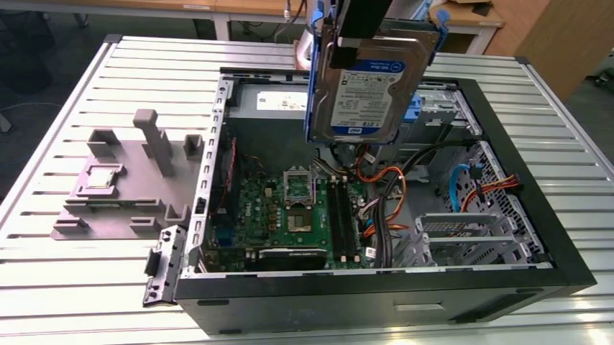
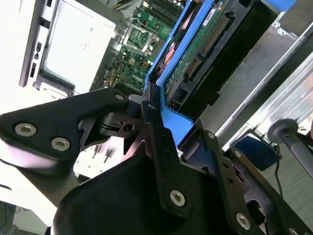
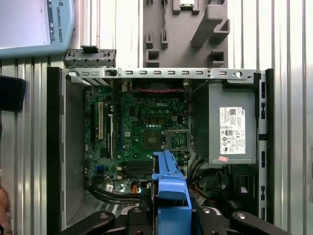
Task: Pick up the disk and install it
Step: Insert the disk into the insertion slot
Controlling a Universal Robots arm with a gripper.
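Observation:
The disk (image 1: 363, 93), a silver-grey drive with a white-and-blue label in a blue plastic carrier, hangs upright above the far middle of the open computer case (image 1: 566, 266). My gripper (image 1: 360, 25) is shut on its upper end. In the second wrist view the black fingers (image 2: 159, 134) clamp the blue carrier edge, with the disk (image 2: 200, 44) stretching away over the motherboard. In the first wrist view the carrier of the disk (image 3: 168, 188) sits edge-on between the gripper (image 3: 168, 218) arms, above the board.
The case lies on a slatted metal table (image 1: 77, 287), with its motherboard (image 1: 287, 215), cables and a grey drive cage (image 1: 470, 233) exposed. A grey fixture (image 1: 125, 187) holding a small chip (image 1: 101, 176) stands at the exterior view's left. A power supply (image 3: 232, 127) fills one case corner.

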